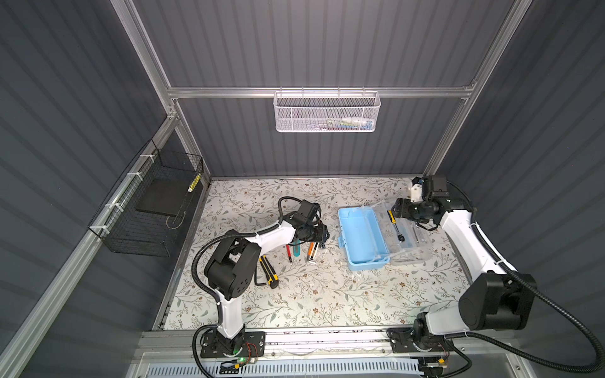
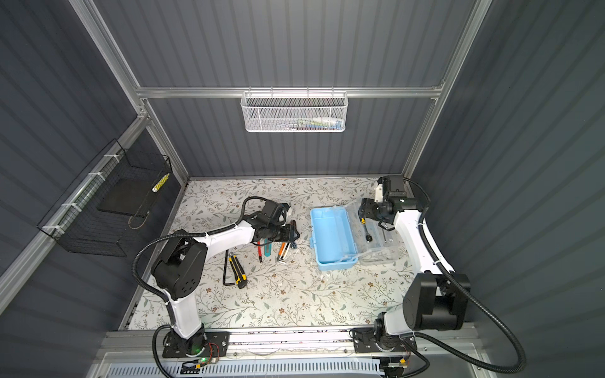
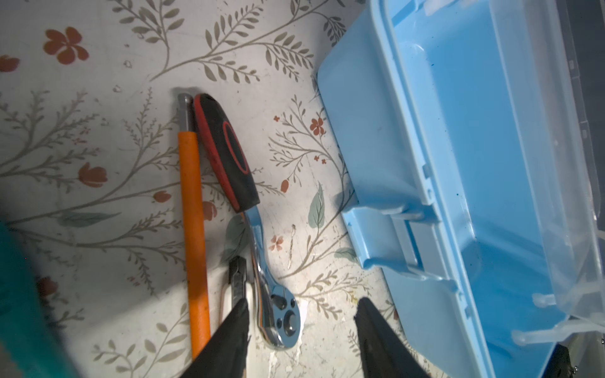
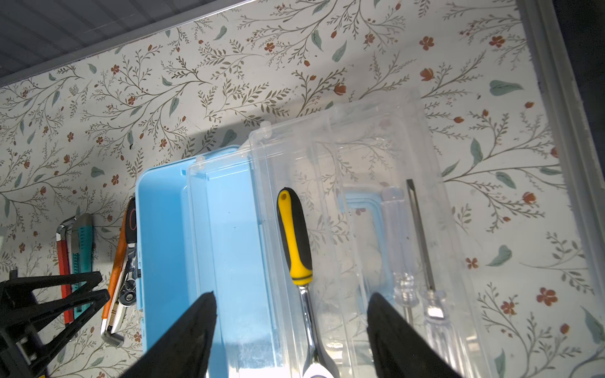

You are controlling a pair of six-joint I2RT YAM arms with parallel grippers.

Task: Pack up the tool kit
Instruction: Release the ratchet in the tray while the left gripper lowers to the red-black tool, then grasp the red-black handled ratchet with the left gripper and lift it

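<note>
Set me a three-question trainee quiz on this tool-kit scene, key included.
1. True or false: the yellow-handled ratchet lies on the table.
2. In the left wrist view, which tool's head shows between the left pincer's open jaws? A) red-and-black ratchet B) hex key C) yellow-and-black utility knife
3. Fill the gap: the light blue box stands ____.
Key: 1 false, it lies in the clear lid. 2 A. 3 open.
</note>
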